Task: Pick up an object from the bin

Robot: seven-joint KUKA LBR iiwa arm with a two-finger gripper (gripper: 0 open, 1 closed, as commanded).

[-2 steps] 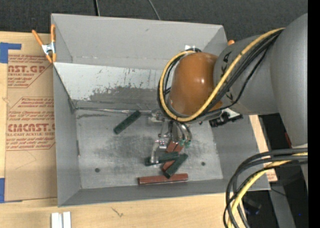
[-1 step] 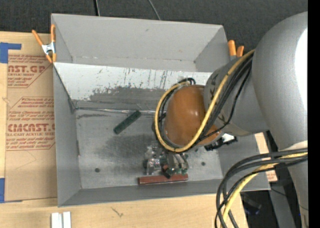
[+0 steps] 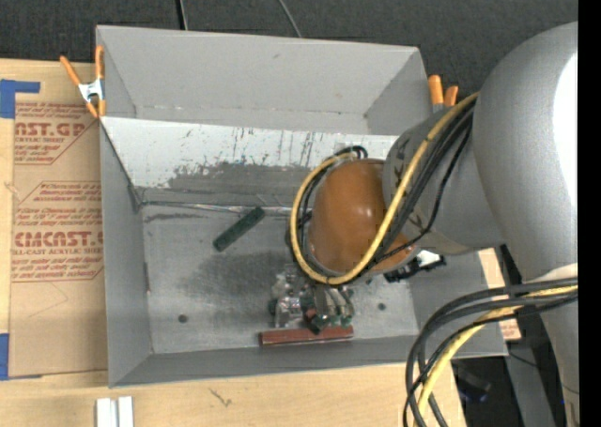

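My gripper [image 3: 310,308] is low in the bin near its front wall, right of the middle, under the orange cover. Just below its fingers a flat reddish-brown bar [image 3: 307,336] lies along the front wall, with a small green and red bit at the fingertips on top of it. Whether the fingers grip anything is hidden by the hardware. A dark green stick [image 3: 238,228] lies slanted on the bin floor to the upper left of the gripper, well apart from it.
The arm with its yellow and black cables covers the right part of the bin. The bin's sloping walls rise on the back and left sides.
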